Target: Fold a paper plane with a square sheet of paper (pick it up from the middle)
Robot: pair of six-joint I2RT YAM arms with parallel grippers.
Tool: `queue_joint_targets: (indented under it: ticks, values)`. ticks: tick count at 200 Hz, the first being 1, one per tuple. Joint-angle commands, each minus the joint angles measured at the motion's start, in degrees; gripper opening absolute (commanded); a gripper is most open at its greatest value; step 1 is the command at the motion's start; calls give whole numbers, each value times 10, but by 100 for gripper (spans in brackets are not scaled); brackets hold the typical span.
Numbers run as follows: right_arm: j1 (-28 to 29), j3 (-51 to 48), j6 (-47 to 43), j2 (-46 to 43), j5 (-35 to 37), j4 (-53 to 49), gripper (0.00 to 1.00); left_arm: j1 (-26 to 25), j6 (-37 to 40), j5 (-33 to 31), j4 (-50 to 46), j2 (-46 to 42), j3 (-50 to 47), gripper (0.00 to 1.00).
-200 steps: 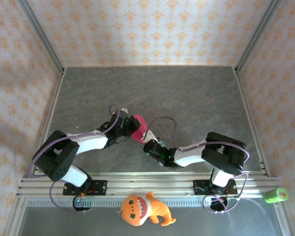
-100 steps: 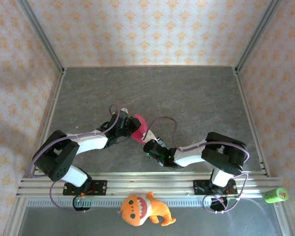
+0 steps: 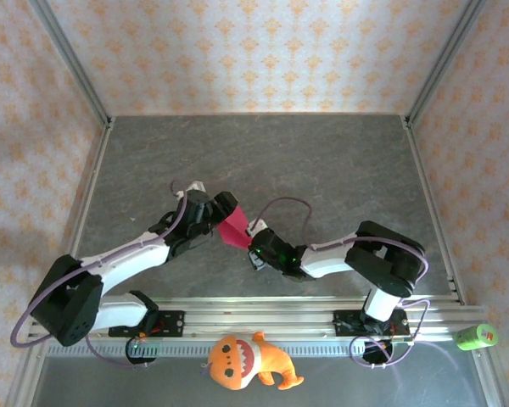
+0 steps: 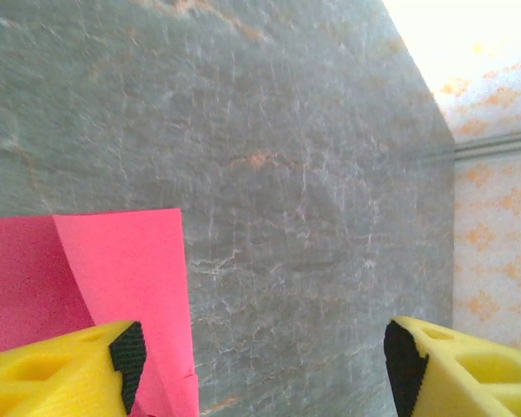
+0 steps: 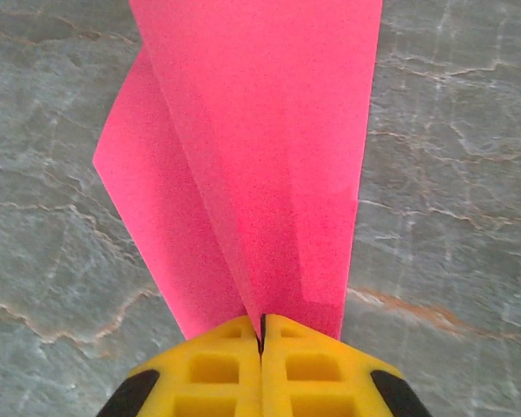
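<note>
- The square sheet of paper (image 3: 234,229), magenta-pink and creased into folds, is seen near the centre of the grey table (image 3: 339,161).
- The right gripper (image 5: 261,326) is clamped on the paper's narrow end, yellow fingers pressed together; the paper fans out toward 12 o'clock.
- The left gripper (image 4: 259,352) is spread wide apart; the paper is partly hidden behind its finger at 8 o'clock.
- An orange plush toy (image 3: 246,360) is seen at 6 o'clock, off the table.

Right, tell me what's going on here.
A pink paper is being folded at a grey table. The right gripper is shut on one end of the paper, which is already folded into overlapping layers. The left gripper is open beside it, one finger at the paper's edge, gripping nothing.
</note>
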Motion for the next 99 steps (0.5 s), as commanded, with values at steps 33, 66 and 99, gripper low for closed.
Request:
queue_joint_targets:
  ticks: [33, 66, 99]
  values:
    - [-26, 6, 53, 26, -88, -14, 5, 7, -5, -23, -26, -29, -47, 75]
    - [-41, 1, 81, 26, -122, -9, 5, 7, -12, -10, -8, -38, -66, 67]
    - [-54, -13, 115, 24, -154, 12, 6, 7, -16, 16, 28, -45, -89, 33]
